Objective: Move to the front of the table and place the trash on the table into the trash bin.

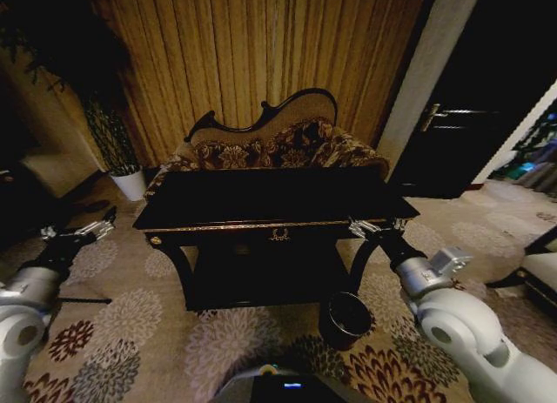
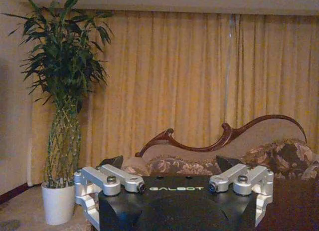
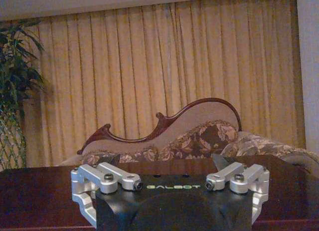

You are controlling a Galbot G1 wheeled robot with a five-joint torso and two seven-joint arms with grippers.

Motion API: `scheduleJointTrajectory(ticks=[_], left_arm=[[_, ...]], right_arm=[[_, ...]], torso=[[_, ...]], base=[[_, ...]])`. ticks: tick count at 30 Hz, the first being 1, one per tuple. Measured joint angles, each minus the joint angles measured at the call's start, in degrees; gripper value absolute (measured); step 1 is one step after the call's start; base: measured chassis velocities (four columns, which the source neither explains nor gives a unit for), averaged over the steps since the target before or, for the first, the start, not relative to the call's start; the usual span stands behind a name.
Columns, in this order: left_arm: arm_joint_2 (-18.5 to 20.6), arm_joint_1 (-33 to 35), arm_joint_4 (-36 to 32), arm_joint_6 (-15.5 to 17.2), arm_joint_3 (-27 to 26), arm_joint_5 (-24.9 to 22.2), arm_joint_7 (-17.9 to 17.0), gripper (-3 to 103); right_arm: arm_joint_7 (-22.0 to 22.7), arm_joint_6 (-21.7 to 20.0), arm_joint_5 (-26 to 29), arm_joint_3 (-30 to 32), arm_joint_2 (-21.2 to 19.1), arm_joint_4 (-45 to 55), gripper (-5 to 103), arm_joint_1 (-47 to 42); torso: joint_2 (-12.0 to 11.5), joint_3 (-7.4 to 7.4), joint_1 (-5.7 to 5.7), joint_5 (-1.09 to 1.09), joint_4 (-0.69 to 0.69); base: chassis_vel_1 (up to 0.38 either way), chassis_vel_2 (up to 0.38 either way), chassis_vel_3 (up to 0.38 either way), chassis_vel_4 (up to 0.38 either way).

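Head view adds the trash bin (image 1: 346, 318) by the table (image 1: 270, 198); both tools (image 1: 376, 227) (image 1: 97, 226) gape wide.

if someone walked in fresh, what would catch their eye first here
The glossy black table with gold trim stands dead centre before the robot, an ornate patterned sofa just behind it against golden curtains. A small round trash bin sits on the flowered carpet by the table's front right leg. The left claw hangs off the table's left end and the right claw at its front right corner, both open.
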Motion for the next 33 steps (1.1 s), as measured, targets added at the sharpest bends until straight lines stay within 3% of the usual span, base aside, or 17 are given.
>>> scheduleJointTrajectory(ticks=[21, 33], left_arm=[[-0.57, 0.77, -5.85, 3.91, 0.46, 0.62, -4.97, 100], [-0.69, 0.54, -6.34, 4.23, 1.49, 1.38, -5.02, 100]], right_arm=[[-0.29, 0.4, -3.35, -0.5, 1.93, 0.41, 100, -1.71], [-0.33, 0.48, -4.01, 0.0, 2.07, 0.91, 100, -2.75]], torso=[[0.01, 0.0, -0.01, 0.0, 0.0], [0.0, 0.0, 0.0, -0.02, 0.0]], base=[[0.106, -0.107, -0.107, 0.11], [0.12, -0.11, -0.114, 0.108]])
